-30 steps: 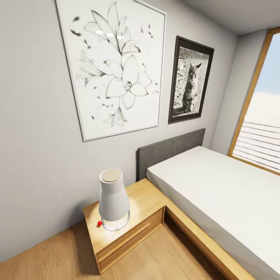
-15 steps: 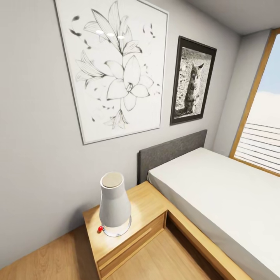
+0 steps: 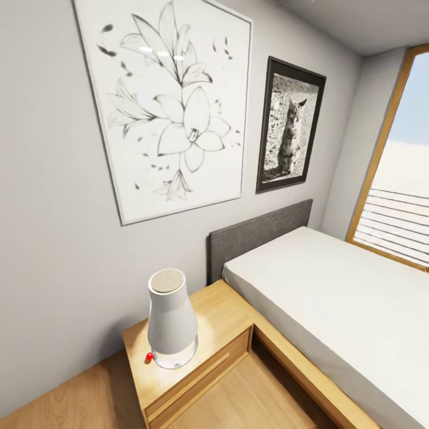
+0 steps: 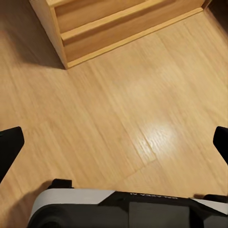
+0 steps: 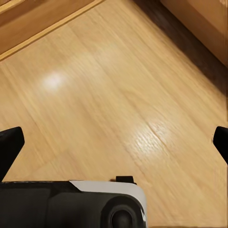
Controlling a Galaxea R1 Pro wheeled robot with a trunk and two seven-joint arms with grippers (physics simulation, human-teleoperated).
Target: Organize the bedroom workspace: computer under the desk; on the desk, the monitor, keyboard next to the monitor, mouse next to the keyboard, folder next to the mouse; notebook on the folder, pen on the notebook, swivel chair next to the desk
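Evidently in transit: both grippers, left (image 4: pixel 114 142) and right (image 5: pixel 114 142), hang wide and empty over bare floor (image 4: pixel 142 114) beside the bedside unit (image 3: pixel 179 381), carrying nothing.

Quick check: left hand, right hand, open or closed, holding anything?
Left hand: open, empty, over wooden floor.
Right hand: open, empty, over the floor.

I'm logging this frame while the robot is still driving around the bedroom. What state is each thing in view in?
Lamp: upright on the nightstand, lit.
Nightstand: drawer shut.
Bed: made, nothing lying on it.
Flower picture: hanging on the wall.
Cat picture: hanging on the wall.
Left gripper: open, empty, over the wooden floor.
Right gripper: open, empty, over the floor.
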